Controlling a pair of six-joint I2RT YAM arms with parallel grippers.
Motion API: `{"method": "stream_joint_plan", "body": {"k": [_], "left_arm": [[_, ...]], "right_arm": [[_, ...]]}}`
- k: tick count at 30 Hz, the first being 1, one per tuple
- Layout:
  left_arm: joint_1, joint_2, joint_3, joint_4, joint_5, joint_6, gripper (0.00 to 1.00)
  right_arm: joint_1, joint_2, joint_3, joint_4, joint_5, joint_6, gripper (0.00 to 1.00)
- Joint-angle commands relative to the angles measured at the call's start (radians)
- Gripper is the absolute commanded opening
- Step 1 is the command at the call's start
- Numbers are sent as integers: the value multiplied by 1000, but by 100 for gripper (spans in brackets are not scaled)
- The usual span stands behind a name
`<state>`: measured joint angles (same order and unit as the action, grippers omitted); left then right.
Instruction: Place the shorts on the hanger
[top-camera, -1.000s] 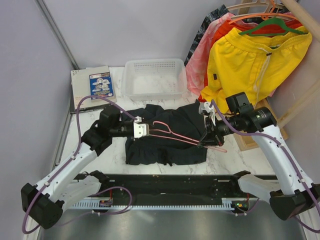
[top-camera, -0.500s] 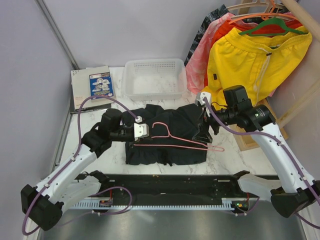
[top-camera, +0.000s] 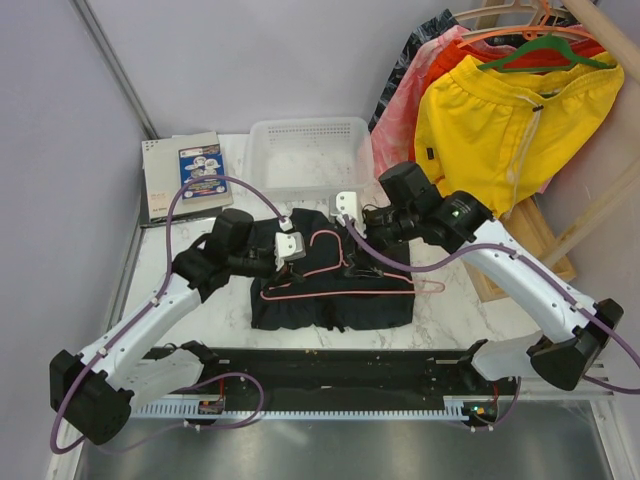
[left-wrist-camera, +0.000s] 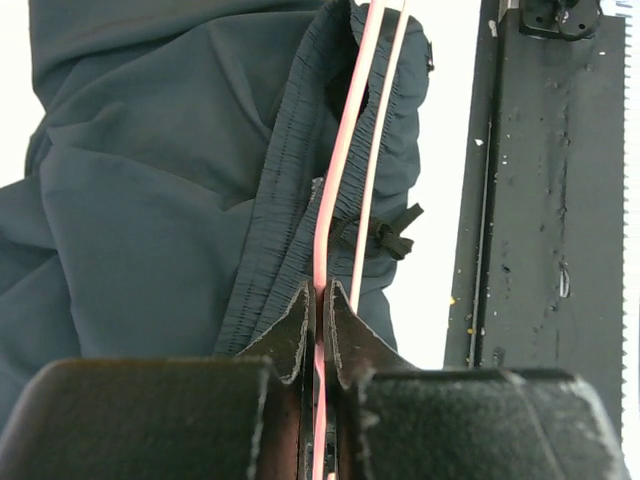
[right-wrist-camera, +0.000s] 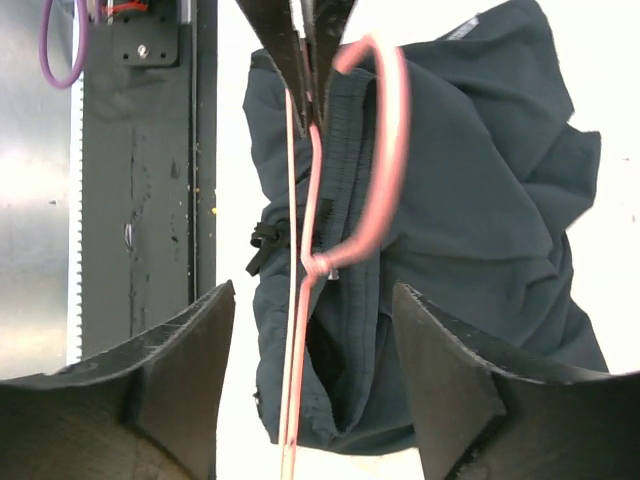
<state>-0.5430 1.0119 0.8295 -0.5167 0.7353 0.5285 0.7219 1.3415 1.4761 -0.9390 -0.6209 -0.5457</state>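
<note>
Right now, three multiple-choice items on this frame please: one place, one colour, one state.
1. The pink hanger lies: A) on top of the navy shorts; B) underneath them; C) hung up, off them.
2. The other shorts, hanging at the back right, are: A) green; B) yellow; C) white.
3. The left gripper is: A) open above the hanger; B) shut on nothing; C) shut on the hanger.
Answers: 1 A, its wire runs across the dark fabric; 2 B, they are plainly bright yellow; 3 C, the left wrist view shows the jaws pinching the pink wire.
</note>
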Motion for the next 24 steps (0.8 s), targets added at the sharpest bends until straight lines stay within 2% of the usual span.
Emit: {"method": "stream_joint_plan", "body": {"k": [1,6,8,10,11,13,14,16,17,20,24], "left_arm": [[0,-6,43,1,12,-48,2],[2,-3,45,6,7,-53,2],[0,-4,42,10,4,-61,2],[0,-10,39,10,4,-65,2],[2,-13,34,6,0,-65,2],[6,-25,31,-9,-33,-70,14],[40,-30,30,-26,-30,-67,29],[116,-38,25,-60,41,-56,42],[199,-33,28,-75,73,-42,51],[287,5,51,-147,111,16,58],[301,86,59,-181,122,77,58]], "right_arm": [[45,31,15,31,21,-60,63],[60,62,4,60,-17,-43,52],[62,74,3,54,-46,-42,30],[62,71,-10,46,-36,-46,0],[60,65,-16,45,-25,-52,0],[60,35,-28,20,21,-77,0],[60,22,-42,8,50,-104,0],[56,-21,-62,-27,128,-129,0],[53,-36,-86,-35,148,-146,0],[31,-77,-109,-52,207,-160,0],[-41,-82,-70,-76,181,-148,0]]}}
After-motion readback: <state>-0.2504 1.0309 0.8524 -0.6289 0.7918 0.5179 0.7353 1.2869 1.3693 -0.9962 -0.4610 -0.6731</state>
